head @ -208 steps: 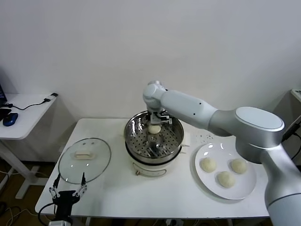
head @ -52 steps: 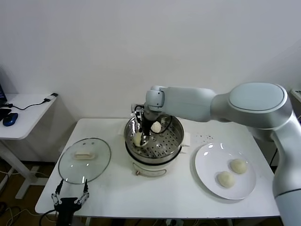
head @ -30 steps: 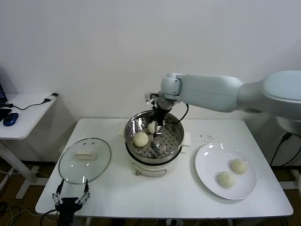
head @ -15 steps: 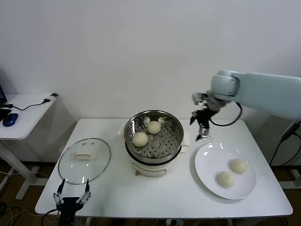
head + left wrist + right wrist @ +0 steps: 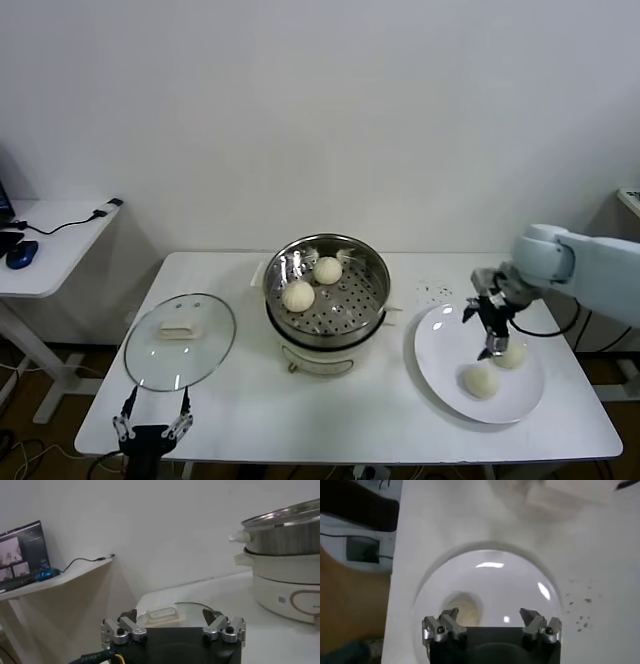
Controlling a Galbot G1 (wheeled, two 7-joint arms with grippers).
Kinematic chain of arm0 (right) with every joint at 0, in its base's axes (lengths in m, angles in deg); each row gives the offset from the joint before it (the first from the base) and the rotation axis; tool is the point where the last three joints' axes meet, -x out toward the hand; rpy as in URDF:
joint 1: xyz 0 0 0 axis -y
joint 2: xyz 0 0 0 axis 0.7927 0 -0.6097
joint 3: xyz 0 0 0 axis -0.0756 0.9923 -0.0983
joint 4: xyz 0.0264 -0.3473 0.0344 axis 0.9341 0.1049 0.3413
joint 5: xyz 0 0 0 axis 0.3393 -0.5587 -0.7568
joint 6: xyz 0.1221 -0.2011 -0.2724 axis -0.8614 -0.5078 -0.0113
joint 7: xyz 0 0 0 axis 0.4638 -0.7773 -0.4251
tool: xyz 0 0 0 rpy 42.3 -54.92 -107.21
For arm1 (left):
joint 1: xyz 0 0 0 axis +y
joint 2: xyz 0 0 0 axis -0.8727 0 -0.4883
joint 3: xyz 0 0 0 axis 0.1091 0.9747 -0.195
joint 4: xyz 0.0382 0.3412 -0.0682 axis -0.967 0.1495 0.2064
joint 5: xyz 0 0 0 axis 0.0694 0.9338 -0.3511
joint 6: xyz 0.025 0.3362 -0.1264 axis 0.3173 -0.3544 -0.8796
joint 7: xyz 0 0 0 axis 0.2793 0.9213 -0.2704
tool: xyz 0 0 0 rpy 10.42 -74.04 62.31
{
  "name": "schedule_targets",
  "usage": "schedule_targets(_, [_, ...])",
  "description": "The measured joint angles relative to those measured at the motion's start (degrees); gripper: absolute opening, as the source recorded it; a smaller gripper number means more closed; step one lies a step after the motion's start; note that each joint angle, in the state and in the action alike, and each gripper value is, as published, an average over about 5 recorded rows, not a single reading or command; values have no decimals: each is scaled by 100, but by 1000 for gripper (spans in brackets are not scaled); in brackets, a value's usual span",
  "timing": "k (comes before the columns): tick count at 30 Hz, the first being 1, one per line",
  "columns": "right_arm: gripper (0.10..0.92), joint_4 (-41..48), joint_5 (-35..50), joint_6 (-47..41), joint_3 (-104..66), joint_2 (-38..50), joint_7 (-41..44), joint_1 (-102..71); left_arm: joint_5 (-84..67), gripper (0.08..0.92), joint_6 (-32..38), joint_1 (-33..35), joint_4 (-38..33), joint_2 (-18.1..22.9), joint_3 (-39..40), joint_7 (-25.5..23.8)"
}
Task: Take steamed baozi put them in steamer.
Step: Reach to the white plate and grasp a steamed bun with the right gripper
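Observation:
The steamer (image 5: 372, 300), a shiny steel basket on a white pot base, holds two steamed baozi (image 5: 299, 295) (image 5: 328, 269). Two more baozi (image 5: 480, 380) (image 5: 511, 354) lie on the white plate (image 5: 440, 350) to its right. My right gripper (image 5: 486, 333) hangs open and empty over the plate, just above and beside those two. In the right wrist view its open jaws (image 5: 489, 616) frame the plate (image 5: 510, 587), with one baozi (image 5: 463, 606) near one finger. My left gripper (image 5: 150, 428) is parked open at the table's front left.
A glass lid (image 5: 180, 340) with a white handle lies on the table left of the steamer; the left wrist view shows the lid (image 5: 186, 609) and the steamer (image 5: 285, 527) beyond. A side desk (image 5: 45, 245) stands far left. Table edges lie close behind the plate's right side.
My right gripper has swung from the steamer, where it left a second baozi, to the right and down over the plate, still open. The left arm has moved only slightly.

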Motion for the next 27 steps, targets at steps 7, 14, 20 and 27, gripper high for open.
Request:
schedule_targets(7, [823,217,-393,28,-445,66,-20,-760,10,823,-10,9,12,9,-51,0])
schedule_targets(14, [823,459,-597,40,-735,-11,-24,-1277,19,823,-13,24,40,17,-71,4])
schedule_targets(20, [819,622,-685,43,-908,-123,-24,-1557,39,823,-5,30,80,29,-69,7])
schedule_targets(27, [686,714,-724,60,-1008,-191,-3,-1681,68,823,6,28,93,37,-64,11])
